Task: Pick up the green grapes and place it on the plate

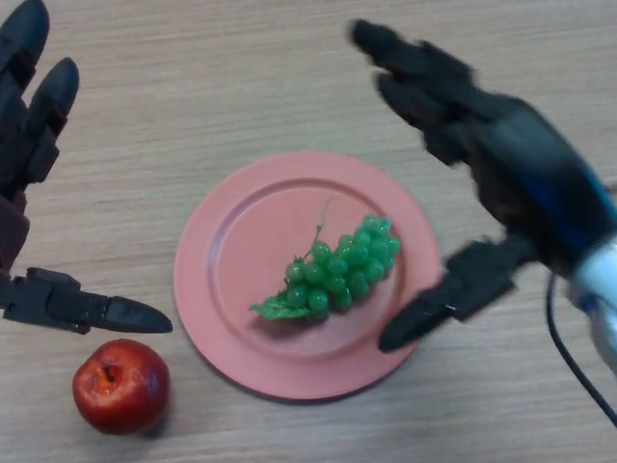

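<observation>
Green grapes (339,274) on pink plate (231,260) | wood-grain table (241,77) | both hands' fingers released

Setting: indoor tabletop, exact kind of room cannot be told. Evidence: light wood-grain table (241,77) fills the whole head view; a pink plate (231,270) and a red apple (121,386) lie on it, domestic tableware and fruit. No walls, fittings or furniture beyond the table surface.
</observation>
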